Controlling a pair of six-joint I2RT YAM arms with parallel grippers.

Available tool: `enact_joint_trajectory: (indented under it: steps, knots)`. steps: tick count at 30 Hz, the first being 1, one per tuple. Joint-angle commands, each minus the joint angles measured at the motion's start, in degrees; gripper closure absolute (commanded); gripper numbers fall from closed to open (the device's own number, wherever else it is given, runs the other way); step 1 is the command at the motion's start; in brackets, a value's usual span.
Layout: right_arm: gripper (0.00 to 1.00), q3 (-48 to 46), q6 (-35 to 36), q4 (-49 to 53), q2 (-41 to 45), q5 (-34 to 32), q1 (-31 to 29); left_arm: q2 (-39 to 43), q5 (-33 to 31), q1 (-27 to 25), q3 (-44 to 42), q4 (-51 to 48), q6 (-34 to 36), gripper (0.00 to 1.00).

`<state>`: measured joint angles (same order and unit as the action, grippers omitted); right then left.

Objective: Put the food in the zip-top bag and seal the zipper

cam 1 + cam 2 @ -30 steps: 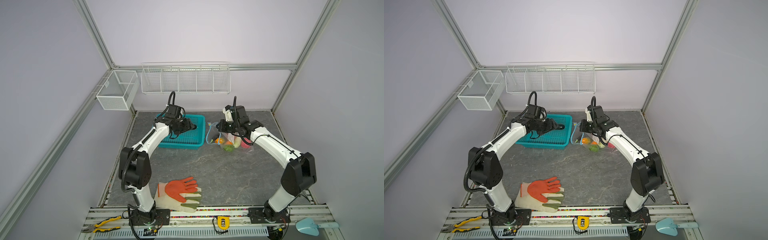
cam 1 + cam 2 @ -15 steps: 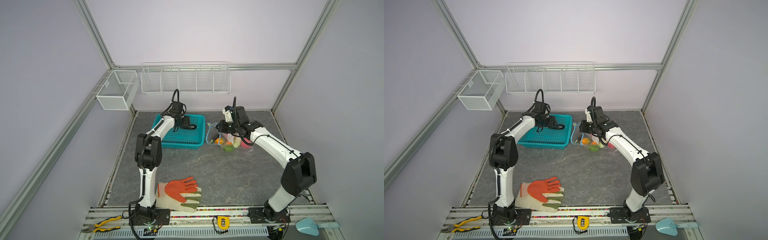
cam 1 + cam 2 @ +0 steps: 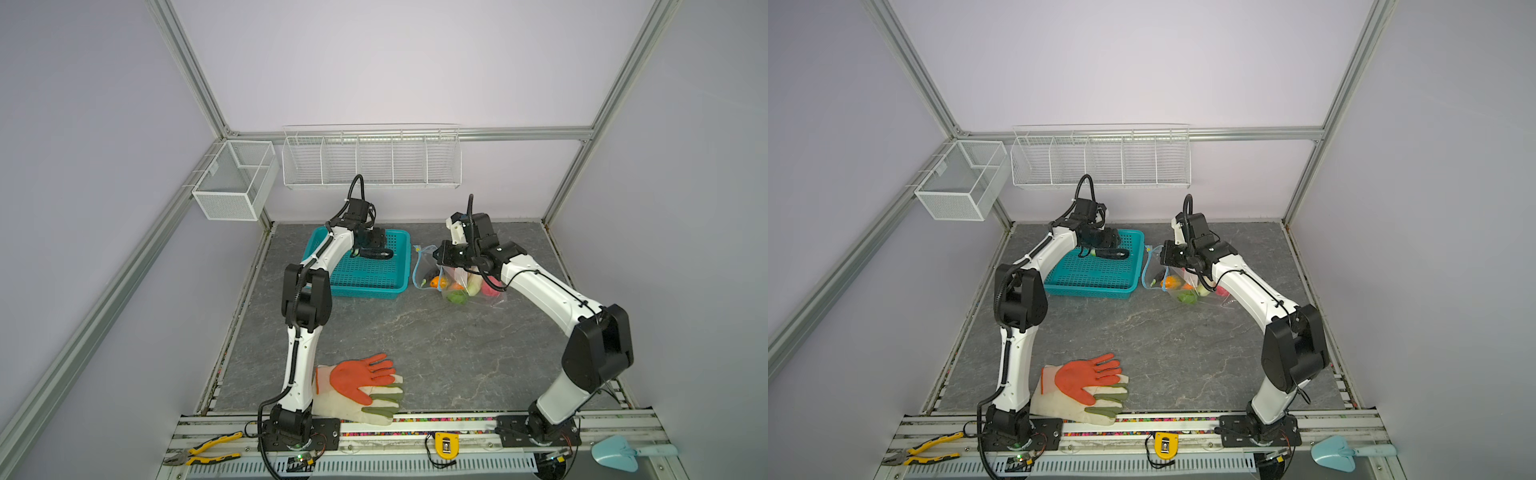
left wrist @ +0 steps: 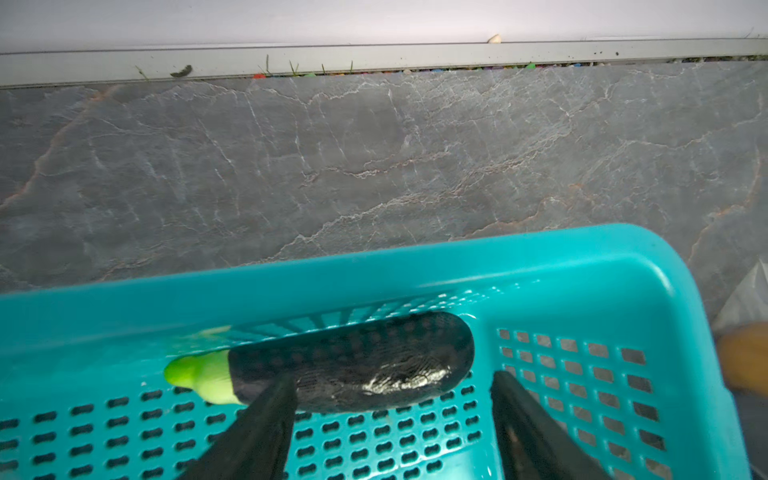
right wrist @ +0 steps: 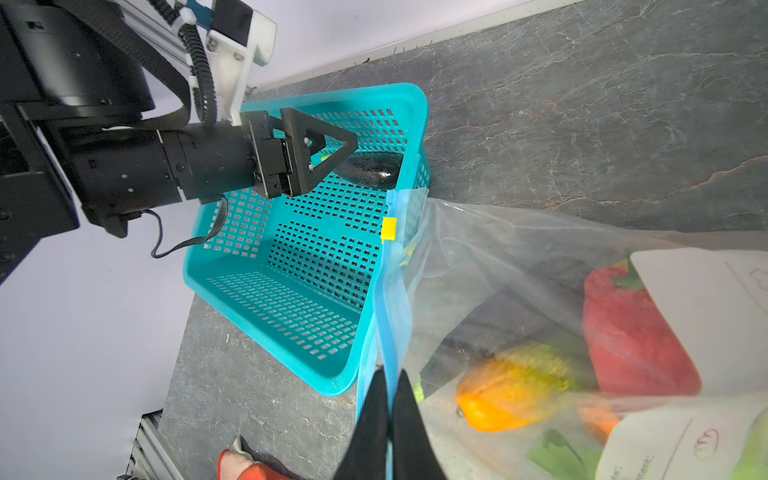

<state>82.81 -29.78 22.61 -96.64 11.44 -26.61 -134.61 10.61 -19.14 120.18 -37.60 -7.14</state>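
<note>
One piece left — toy eggplant (image 4: 349,365) in teal basket (image 4: 374,270), now reached by spread left gripper (image 4: 392,386); right gripper (image 5: 390,382) pinching zipper (image 5: 388,299).

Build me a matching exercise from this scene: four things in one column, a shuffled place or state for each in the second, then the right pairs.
Column one
1. eggplant
2. red pepper
3. work gloves
4. right hand

Column two
A. shut on the zipper
B. lying in the teal basket
C. at the near edge of the table
D. inside the zip-top bag

Pairs: 1-B, 2-D, 3-C, 4-A
</note>
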Motion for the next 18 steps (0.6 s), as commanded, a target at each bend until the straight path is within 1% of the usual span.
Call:
enact_joint_trajectory:
  steps: [1, 12, 18]
  knots:
    - [0.93, -0.6, 0.3, -0.3, 1.7, 0.1, 0.4, -2.4, 1.7, 0.0, 2.0, -2.0, 1.1, 0.26]
    - [0.93, 0.0, 0.3, 0.2, 2.2, -0.1, 0.1, -5.7, 2.5, -0.4, 2.8, -1.2, -0.1, 0.25]
    - [0.93, 0.2, 0.4, 0.4, 2.3, -0.3, 0.0, -5.7, 2.3, -0.5, 2.2, -1.4, -0.5, 0.24]
